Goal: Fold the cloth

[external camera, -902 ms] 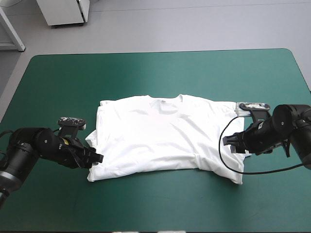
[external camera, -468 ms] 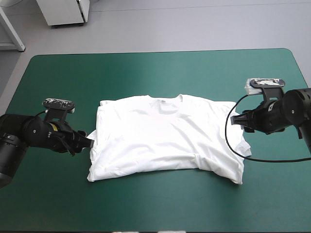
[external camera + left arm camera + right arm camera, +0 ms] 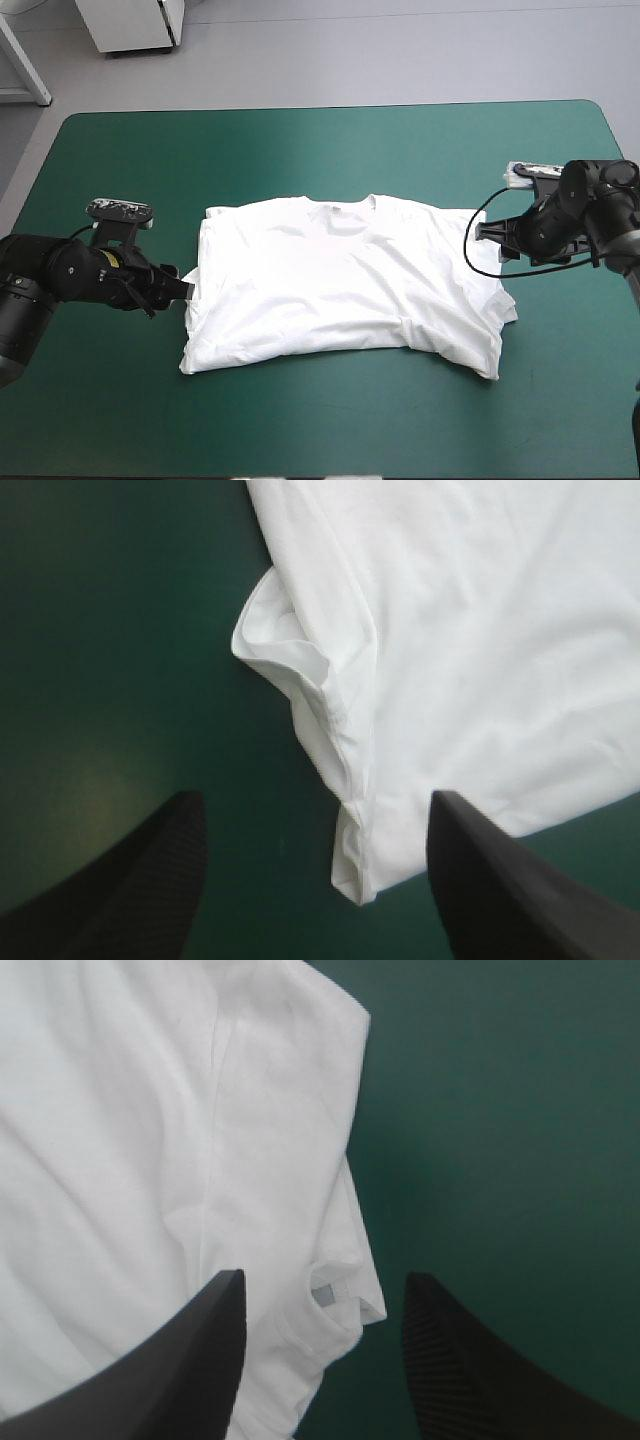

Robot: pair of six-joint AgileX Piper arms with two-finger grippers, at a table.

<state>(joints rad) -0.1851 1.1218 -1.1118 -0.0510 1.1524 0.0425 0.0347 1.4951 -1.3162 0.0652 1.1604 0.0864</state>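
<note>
Teal-green cover [image 3: 300,150] under flat T-shirt [image 3: 340,285]; left gripper [image 3: 184,291], right gripper [image 3: 484,231] wide-fingered at its sides

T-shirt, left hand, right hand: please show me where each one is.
T-shirt [image 3: 340,285], high view, middle of the chest.
left hand [image 3: 184,290], high view, midway between its open fingertips.
right hand [image 3: 481,231], high view, midway between its open fingertips.

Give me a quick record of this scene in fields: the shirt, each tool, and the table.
T-shirt: white, spread flat mid-table, collar toward the far edge
left tool: open, at the shirt's left edge, holding nothing
right tool: open, at the shirt's right sleeve, holding nothing
table: teal-green cover, only the shirt lying on it
</note>
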